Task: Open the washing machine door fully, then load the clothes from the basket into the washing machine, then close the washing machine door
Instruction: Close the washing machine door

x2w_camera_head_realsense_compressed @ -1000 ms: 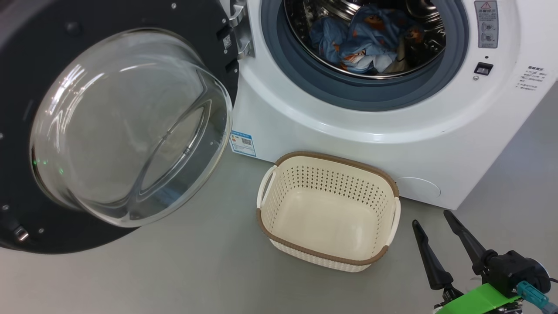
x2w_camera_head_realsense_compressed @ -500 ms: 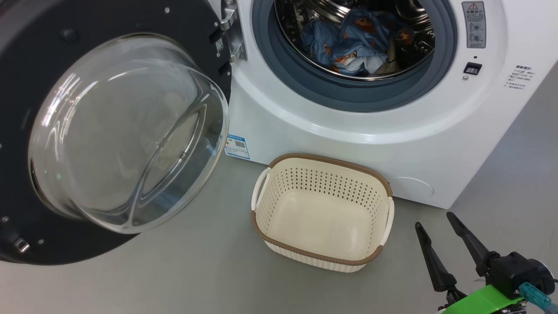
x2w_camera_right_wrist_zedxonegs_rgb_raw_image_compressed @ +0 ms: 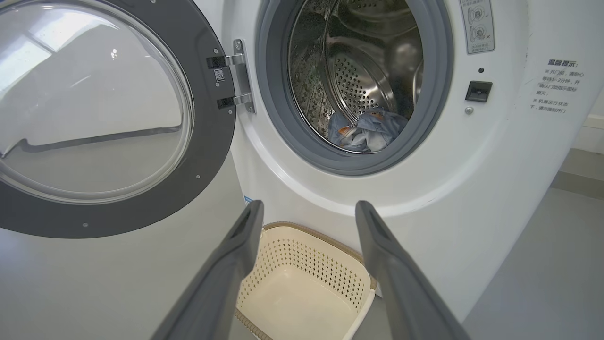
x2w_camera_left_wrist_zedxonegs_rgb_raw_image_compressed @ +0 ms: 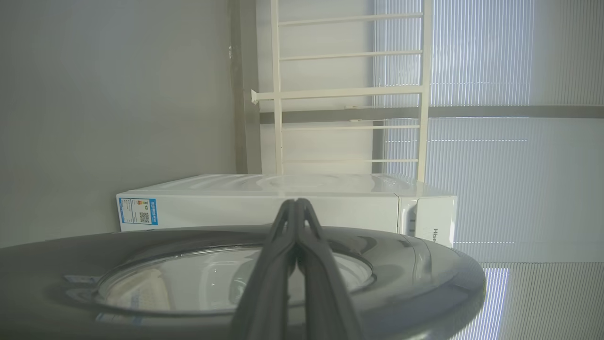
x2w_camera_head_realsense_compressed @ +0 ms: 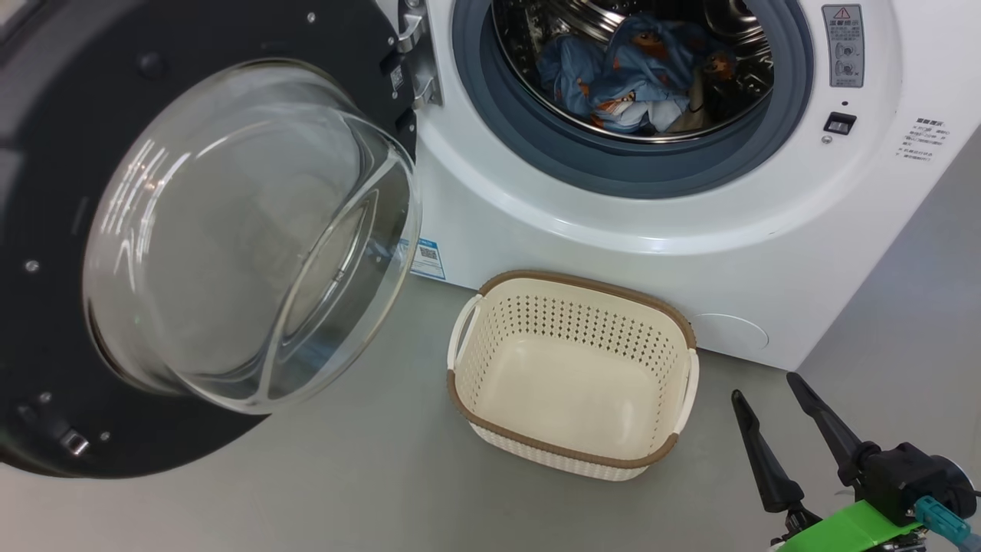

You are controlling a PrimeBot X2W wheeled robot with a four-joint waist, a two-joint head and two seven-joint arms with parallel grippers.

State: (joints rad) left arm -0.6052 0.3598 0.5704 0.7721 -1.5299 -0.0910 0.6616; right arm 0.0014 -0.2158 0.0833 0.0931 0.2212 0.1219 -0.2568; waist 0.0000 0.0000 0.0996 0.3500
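Right hand (x2w_camera_head_realsense_compressed: 765, 386), fingers apart, hangs beside the perforated cream basket (x2w_camera_head_realsense_compressed: 582, 277). My left hand (x2w_camera_left_wrist_zedxonegs_rgb_raw_image_compressed: 296, 202), fingers pressed together, lies over the outer face of the glossy black-rimmed washing machine door (x2w_camera_head_realsense_compressed: 46, 153), which I see has swung slightly inward. Beyond, blue printed clothes (x2w_camera_head_realsense_compressed: 636, 69) lie in the steel drum (x2w_camera_right_wrist_zedxonegs_rgb_raw_image_compressed: 368, 80) of the washing machine (x2w_camera_head_realsense_compressed: 613, 253).

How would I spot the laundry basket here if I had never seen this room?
Find the big white washing machine with its round glass door swung open on the left. On the grey floor just in front of it stands the basket. It is the small cream plastic tub with perforated sides and a brown woven-look rim, empty inside.
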